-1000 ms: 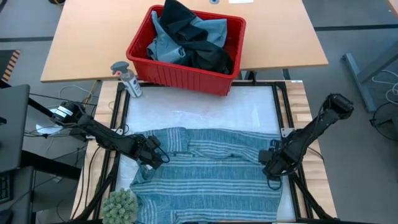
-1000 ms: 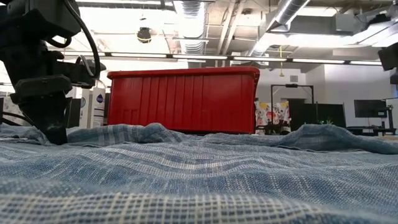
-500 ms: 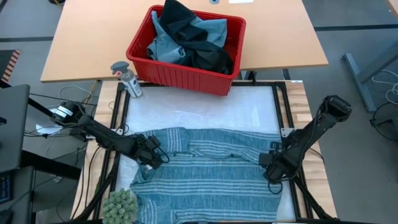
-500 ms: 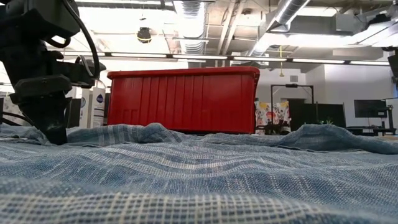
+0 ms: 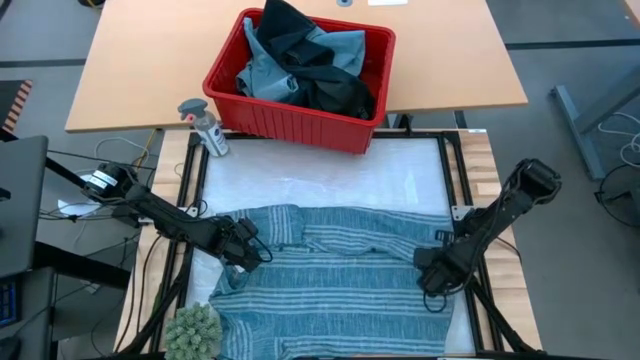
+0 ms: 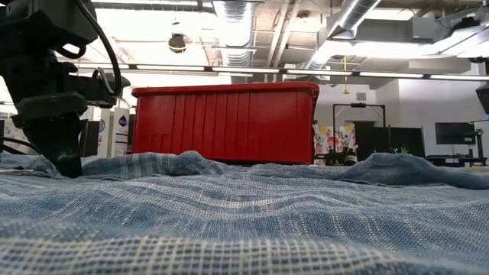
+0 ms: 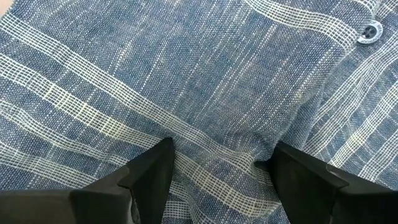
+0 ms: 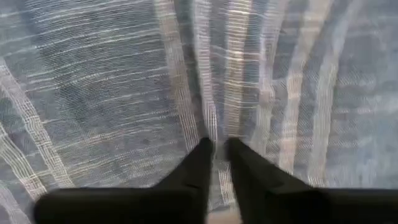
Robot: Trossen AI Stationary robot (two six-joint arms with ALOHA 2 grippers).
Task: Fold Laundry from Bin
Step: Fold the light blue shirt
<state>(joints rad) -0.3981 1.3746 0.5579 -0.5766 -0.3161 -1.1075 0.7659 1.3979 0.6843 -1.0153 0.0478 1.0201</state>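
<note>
1. Down at the striped garment's [image 5: 335,270] right edge, the right end effector [image 8: 216,152] pinched a fold of its cloth.
2. Leftward, the left end effector [image 7: 217,165] pressed spread fingers onto it.
3. Beyond, the red bin [image 5: 300,128] held more laundry [image 5: 300,70] on the table [image 5: 130,70].

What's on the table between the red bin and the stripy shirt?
Nothing. In the high view, only bare white table mat lies between the red bin and the striped shirt.
</note>
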